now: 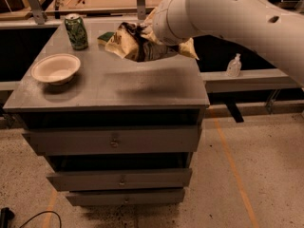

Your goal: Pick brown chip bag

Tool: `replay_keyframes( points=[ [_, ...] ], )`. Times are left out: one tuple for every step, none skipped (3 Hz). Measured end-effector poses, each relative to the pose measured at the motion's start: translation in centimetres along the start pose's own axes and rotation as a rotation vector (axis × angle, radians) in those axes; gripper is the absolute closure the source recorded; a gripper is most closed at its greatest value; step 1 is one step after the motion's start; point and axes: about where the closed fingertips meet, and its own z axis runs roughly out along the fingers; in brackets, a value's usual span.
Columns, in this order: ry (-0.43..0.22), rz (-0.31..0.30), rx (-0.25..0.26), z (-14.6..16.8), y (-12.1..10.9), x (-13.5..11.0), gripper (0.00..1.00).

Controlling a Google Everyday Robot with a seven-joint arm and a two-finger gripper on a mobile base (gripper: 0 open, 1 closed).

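Observation:
The brown chip bag (130, 44) hangs in the air above the back of the grey cabinet top (114, 87), dark brown in the middle with cream-yellow ends; one end sticks out right of the arm. My gripper (148, 31) is at the end of the big white arm (228, 13), shut on the bag's upper middle. The fingers are mostly hidden by the wrist and the bag.
A white bowl (55, 68) sits at the left of the cabinet top. A green can (76, 31) stands at the back left. A green-topped sponge (105, 37) lies behind the bag. A clear bottle (233, 65) stands on the ledge at right. Drawers are below.

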Motion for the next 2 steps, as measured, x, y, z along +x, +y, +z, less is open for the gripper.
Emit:
replay_keyframes(
  points=[
    [-0.029,0.010,0.057,-1.32,-2.02,-0.97,1.00],
    [-0.029,0.010,0.057,-1.33,-2.02,-0.98,1.00]
  ],
)
